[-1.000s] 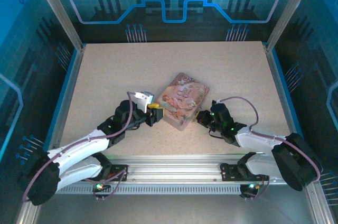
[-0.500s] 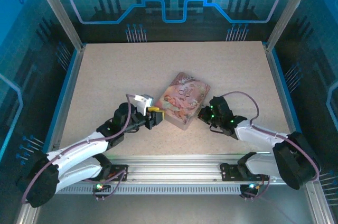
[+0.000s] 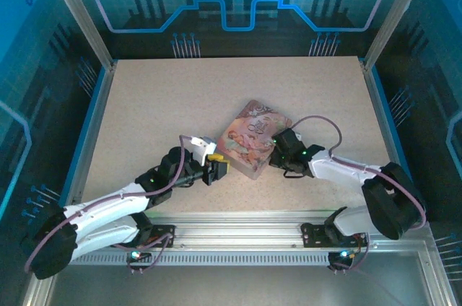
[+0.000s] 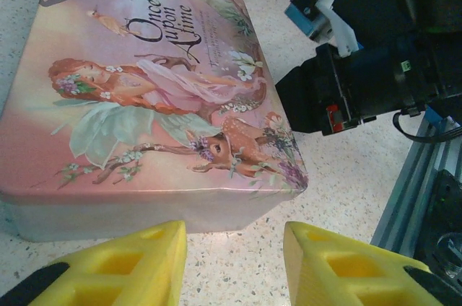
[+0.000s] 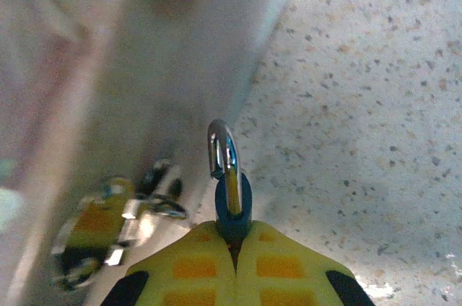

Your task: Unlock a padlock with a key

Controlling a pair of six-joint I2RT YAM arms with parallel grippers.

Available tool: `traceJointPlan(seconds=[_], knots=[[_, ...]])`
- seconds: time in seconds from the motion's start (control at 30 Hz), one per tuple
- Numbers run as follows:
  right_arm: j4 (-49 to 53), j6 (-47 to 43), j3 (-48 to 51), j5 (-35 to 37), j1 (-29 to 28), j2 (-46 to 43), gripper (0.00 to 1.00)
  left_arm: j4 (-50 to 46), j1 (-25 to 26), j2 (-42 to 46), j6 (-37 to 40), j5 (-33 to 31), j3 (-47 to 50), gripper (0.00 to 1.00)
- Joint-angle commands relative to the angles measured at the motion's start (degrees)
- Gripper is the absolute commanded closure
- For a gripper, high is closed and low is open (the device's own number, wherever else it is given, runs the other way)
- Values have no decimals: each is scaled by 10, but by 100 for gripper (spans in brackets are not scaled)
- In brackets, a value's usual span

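I am holding the padlock [image 5: 232, 205] with the right fingers [image 5: 209, 263]. They are pressing together on its bluish body, and the small silver shackle is sticking out past the tips. The padlock is hanging low over the bench [image 5: 361, 104], close beside the side wall of the tin [image 5: 180, 39], at the tin's near right edge as the top camera is showing it. Whether it is touching the bench I cannot tell. The left fingers [image 4: 144, 259] are standing apart with nothing between them, well above the bench and facing the near wall of the tin, a little short of it.

So I am judging that the step in hand is a later one: the lock is already open, and no key is going into it. For the next move I am not needing the key in the left fingers. The right side is still holding the lock.

Where the key is lying I cannot tell. The keyhole is either being covered by the right fingers or is facing away from the wrist camera. The tin wall there is blurred and is carrying a shiny metal clasp, which is mirroring the yellow fingers. From the top camera the things at the right fingertips are too small for me to tell apart.
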State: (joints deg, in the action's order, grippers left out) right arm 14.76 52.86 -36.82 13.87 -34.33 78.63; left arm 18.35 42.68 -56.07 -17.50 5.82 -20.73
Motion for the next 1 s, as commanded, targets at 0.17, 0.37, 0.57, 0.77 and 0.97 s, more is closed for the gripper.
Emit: traceJointPlan(seconds=[0.17, 0.37, 0.57, 0.77, 0.97], knots=[[-241, 46, 138, -125, 66, -56, 100, 19, 5, 4, 4, -5, 7, 60], [-184, 27, 136, -87, 68, -121, 100, 35, 6, -2, 1, 6, 14, 60], [-103, 2, 108, -69, 45, -136, 100, 33, 28, -5, 3, -2, 17, 60], [-96, 20, 99, -41, -39, -119, 100, 5, 29, 26, 5, -31, 23, 60], [-137, 3, 33, -32, -107, -48, 100, -58, 28, 83, 8, -84, 23, 60]])
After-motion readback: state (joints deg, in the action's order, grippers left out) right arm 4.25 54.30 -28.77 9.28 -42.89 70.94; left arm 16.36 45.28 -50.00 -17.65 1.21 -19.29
